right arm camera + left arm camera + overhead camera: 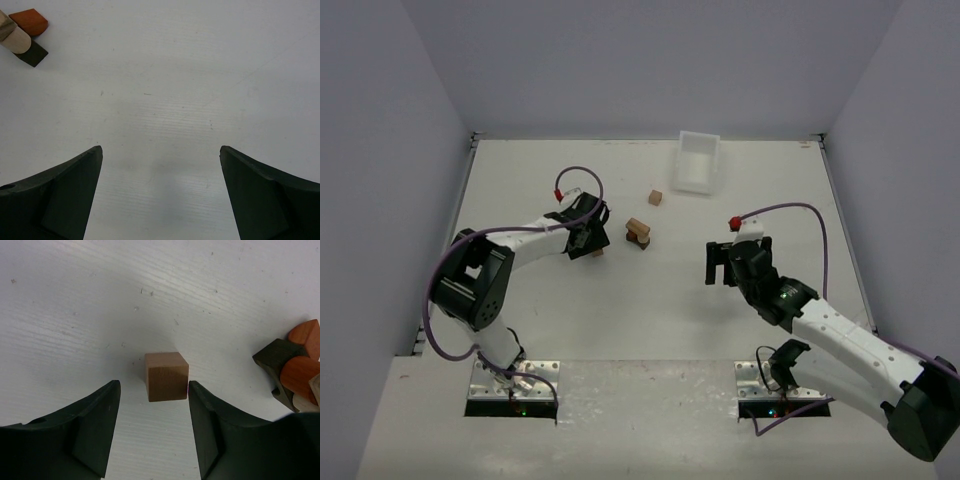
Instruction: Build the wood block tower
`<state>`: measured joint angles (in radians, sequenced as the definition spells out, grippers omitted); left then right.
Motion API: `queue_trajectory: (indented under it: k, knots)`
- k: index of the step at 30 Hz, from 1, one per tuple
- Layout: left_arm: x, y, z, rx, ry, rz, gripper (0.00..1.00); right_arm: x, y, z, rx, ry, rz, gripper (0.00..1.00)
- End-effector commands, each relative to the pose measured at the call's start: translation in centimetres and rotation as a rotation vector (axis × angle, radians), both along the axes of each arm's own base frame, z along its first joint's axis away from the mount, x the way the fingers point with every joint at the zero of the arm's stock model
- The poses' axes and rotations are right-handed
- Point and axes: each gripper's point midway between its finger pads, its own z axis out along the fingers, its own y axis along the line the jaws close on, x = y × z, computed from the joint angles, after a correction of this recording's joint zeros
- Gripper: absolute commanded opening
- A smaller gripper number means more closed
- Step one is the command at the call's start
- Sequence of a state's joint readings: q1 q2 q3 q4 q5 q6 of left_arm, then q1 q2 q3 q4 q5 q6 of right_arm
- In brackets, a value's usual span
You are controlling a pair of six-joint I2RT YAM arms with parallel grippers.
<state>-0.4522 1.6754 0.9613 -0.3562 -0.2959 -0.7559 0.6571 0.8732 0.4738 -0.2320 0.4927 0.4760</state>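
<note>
Wood block tower (638,232) is seen as a small cluster of pieces lying on the white table (650,320), a little left of centre and between the two arms. In the left wrist view a dark block, rounded orange-brown pieces and a pale tan piece are made out in it, packed against one another. How they are stacked cannot be told.

Just left of the cluster a brown cube (166,376) sits flat on the table. It is framed by the left gripper (153,390), whose jaws are parted slightly wider than the cube. One finger (210,430) lies right against the cube's side, while a gap is seen at the other. The cube is not clamped.

A loose tan cube (655,197) is set apart, farther back, near the white tray (699,135) at the far edge.

The right gripper (161,150) is held over bare table, well to the right of the cluster, its jaws spread wide with nothing between them.
</note>
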Motion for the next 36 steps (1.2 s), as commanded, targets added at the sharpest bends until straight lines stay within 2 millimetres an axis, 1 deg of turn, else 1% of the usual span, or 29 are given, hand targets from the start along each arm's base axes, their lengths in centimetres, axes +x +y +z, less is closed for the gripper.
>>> queue_trajectory:
  k: [1, 5, 8, 13, 14, 15, 17, 20, 21, 22, 24, 26, 27, 28, 30, 32, 34, 36]
  knots:
    - [1.4, -0.5, 1.1, 0.004, -0.039, 0.020, 0.53, 0.8, -0.4, 1.1, 0.023, -0.058, -0.053, 0.99]
    - [1.7, -0.4, 0.9, 0.019, -0.035, 0.017, 0.47, 0.9, -0.9, 1.2, 0.004, -0.067, -0.073, 0.99]
    - [2.0, -0.3, 0.9, 0.043, -0.028, 0.011, 0.41, 0.9, -1.3, 1.4, -0.004, -0.076, -0.087, 0.99]
    - [2.1, -0.4, 1.3, 0.045, -0.031, -0.007, 0.22, 0.8, -1.7, 1.7, 0.002, -0.093, -0.102, 0.99]
    - [2.2, -0.5, 1.6, 0.041, -0.035, -0.015, 0.17, 0.7, -1.7, 1.8, 0.004, -0.097, -0.101, 0.99]
    - [2.1, -0.7, 1.8, 0.034, -0.036, -0.025, 0.08, 0.7, -1.7, 1.9, 0.005, -0.099, -0.099, 0.99]
    - [2.2, -0.8, 2.6, 0.026, -0.053, -0.040, 0.00, 0.6, -1.7, 1.9, 0.008, -0.103, -0.096, 0.99]
    - [2.5, -1.2, 5.4, 0.037, -0.125, -0.102, 0.00, 0.6, -1.5, 2.0, 0.014, -0.102, -0.083, 0.99]
    - [2.9, -2.0, 7.2, 0.056, -0.178, -0.175, 0.00, 0.5, -1.5, 2.0, 0.015, -0.102, -0.080, 0.99]
    - [3.2, -3.2, 9.3, 0.087, -0.230, -0.285, 0.00, 0.6, -1.5, 2.0, 0.012, -0.103, -0.082, 0.99]
    - [3.6, -5.0, 12.9, 0.134, -0.326, -0.432, 0.00, 0.6, -1.6, 2.0, 0.012, -0.103, -0.085, 0.99]
    - [4.1, -7.4, 16.9, 0.208, -0.452, -0.619, 0.00, 0.6, -1.5, 2.0, 0.010, -0.100, -0.080, 0.99]
    - [3.8, -8.9, 18.5, 0.191, -0.507, -0.735, 0.00, 0.6, -1.5, 1.9, 0.009, -0.101, -0.080, 0.99]
    - [3.2, -10.9, 20.4, 0.154, -0.581, -0.884, 0.00, 0.6, -1.5, 2.0, 0.009, -0.102, -0.078, 0.99]
    - [1.8, -13.4, 22.6, 0.161, -0.688, -1.158, 0.00, 0.5, -1.6, 2.1, 0.007, -0.108, -0.079, 0.99]
    - [0.5, -14.5, 23.1, 0.218, -0.760, -1.390, 0.00, 0.5, -1.7, 2.2, 0.003, -0.114, -0.080, 0.99]
    - [-0.3, -14.9, 23.8, 0.265, -0.821, -1.512, 0.00, 0.5, -1.9, 2.3, -0.001, -0.120, -0.083, 0.99]
    - [-0.6, -15.4, 25.1, 0.300, -0.887, -1.600, 0.00, 0.7, -2.0, 2.4, -0.006, -0.128, -0.090, 0.99]
